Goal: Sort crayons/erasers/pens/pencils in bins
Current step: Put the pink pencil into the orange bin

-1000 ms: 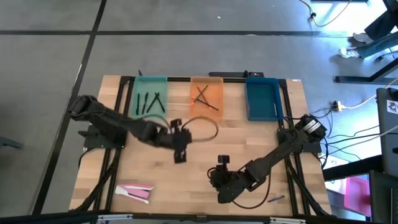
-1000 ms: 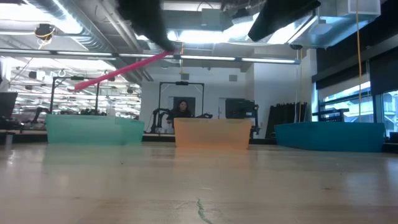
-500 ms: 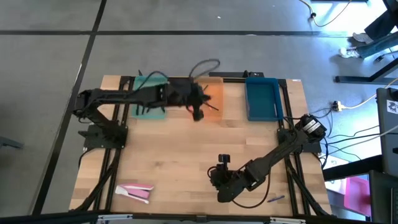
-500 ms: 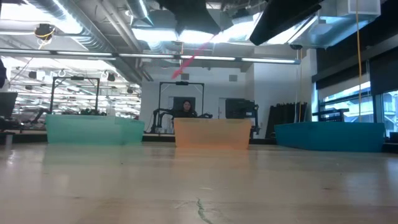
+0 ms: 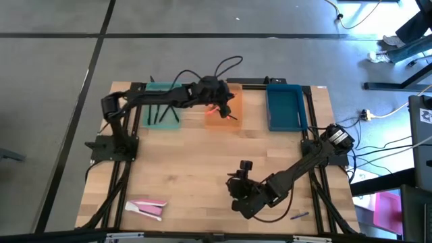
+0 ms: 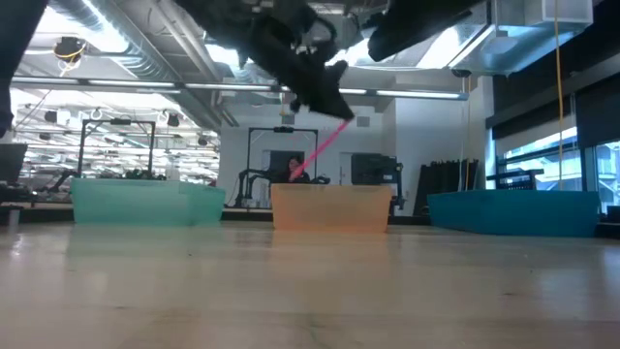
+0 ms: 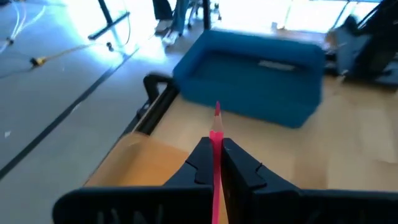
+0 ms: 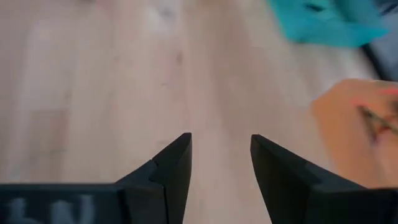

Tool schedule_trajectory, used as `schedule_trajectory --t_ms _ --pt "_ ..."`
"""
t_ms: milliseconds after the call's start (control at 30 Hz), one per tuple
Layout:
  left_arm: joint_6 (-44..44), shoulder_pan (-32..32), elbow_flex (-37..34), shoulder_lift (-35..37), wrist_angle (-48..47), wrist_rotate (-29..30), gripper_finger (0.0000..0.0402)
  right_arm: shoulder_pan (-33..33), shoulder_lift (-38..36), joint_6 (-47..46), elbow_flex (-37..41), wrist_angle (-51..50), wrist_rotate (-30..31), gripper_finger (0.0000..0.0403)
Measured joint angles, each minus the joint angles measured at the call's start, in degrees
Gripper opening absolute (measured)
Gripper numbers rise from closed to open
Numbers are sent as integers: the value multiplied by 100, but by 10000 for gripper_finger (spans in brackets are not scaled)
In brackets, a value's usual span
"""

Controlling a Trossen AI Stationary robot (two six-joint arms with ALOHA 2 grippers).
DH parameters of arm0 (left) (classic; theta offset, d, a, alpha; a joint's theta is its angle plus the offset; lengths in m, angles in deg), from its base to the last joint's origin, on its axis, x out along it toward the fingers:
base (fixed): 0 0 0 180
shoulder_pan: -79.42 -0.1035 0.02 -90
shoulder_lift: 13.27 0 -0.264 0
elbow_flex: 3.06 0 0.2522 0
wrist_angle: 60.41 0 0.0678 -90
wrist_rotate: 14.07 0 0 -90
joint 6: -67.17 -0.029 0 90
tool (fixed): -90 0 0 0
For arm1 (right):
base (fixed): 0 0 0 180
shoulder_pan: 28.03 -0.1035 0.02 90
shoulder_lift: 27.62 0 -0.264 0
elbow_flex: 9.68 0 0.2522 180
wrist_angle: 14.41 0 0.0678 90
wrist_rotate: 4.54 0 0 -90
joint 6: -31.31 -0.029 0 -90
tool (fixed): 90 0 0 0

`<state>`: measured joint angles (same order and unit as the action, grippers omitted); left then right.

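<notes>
Fingers of the left gripper (image 7: 214,163) are pinching a pink pencil (image 7: 216,134) above the orange bin (image 5: 223,101), so the drop-off step looks underway; next it needs lowering and letting go inside that bin. Its arm is stretching far across the worktop (image 5: 182,175), while the right gripper (image 8: 221,163) is hanging spread and empty well short of the orange bin

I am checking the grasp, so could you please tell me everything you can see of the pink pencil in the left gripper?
The pink pencil is a slim, straight stick with a darker sharpened tip. The left gripper is shut on it, fingers pinching its shaft, tip sticking out forward. In the low view it slants down toward the orange bin, held in the air above it and touching nothing else.
</notes>
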<state>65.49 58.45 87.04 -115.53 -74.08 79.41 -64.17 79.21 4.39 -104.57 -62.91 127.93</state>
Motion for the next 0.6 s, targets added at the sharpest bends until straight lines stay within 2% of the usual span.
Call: schedule_trajectory --t_ms 200,433,500,600 --pt "237 -204 -2 -537 206 0 1 0 0 -67 -66 -299 884 169" --pt "517 -287 -2 -880 222 28 1 51 0 -594 -153 -1019 2323 169" --pt "604 -292 -2 -925 194 42 1 117 0 -741 -153 -1231 2497 169" --pt "752 -290 -3 -961 205 119 2 254 0 -908 -155 -1496 2441 169"
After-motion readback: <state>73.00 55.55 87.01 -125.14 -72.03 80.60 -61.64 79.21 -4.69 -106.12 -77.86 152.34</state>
